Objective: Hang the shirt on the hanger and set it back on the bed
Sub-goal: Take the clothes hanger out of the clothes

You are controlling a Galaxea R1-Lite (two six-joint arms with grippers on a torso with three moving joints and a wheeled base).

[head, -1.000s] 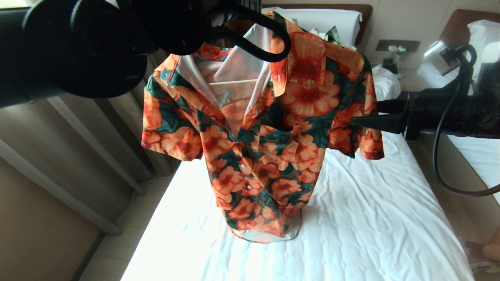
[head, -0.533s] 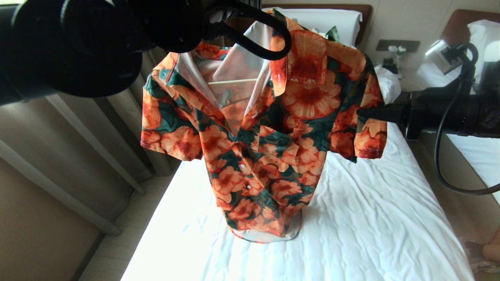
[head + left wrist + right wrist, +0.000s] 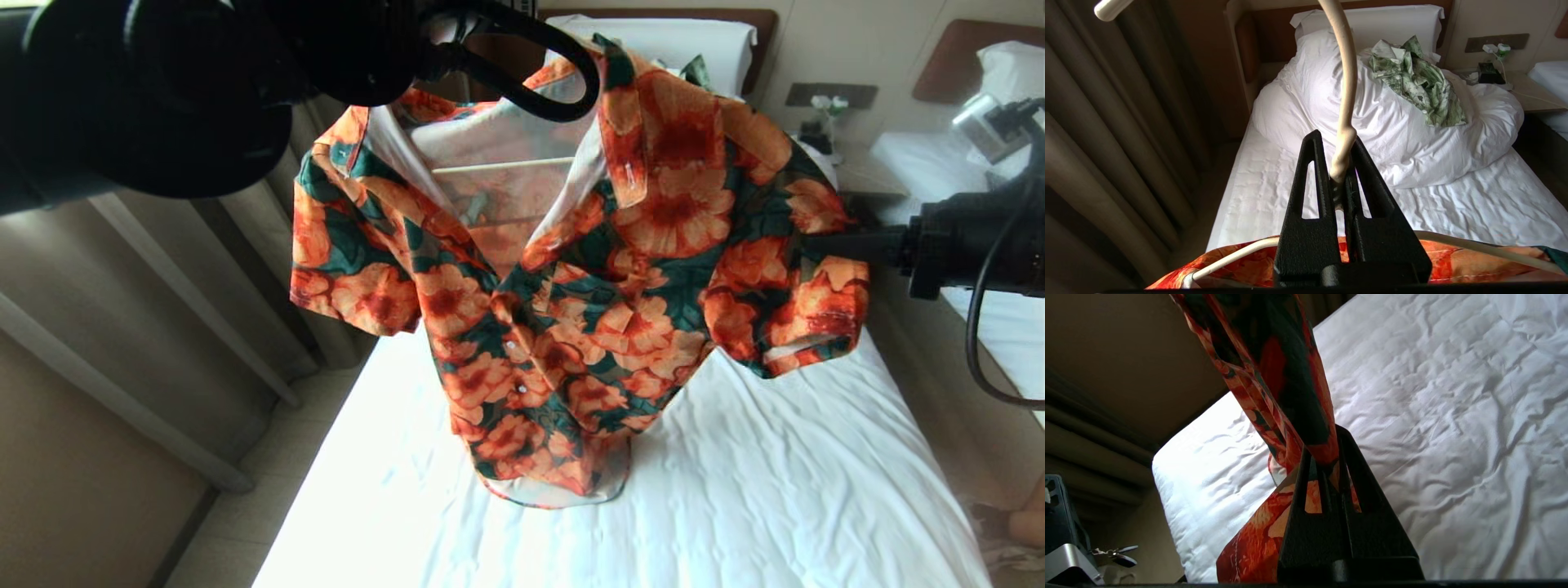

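Brown curtains (image 3: 204, 310) hang in folds down the left of the head view, above a pale tiled floor (image 3: 237, 523). At upper right, a nightstand (image 3: 865, 175) carries a small dark object, below a wall outlet panel (image 3: 831, 94). A green-and-white patterned cloth (image 3: 1414, 79) lies crumpled, upper right in the left wrist view.

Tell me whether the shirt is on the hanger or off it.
On: the shirt drapes over the hanger, whose neck the left hand holds above the bed.
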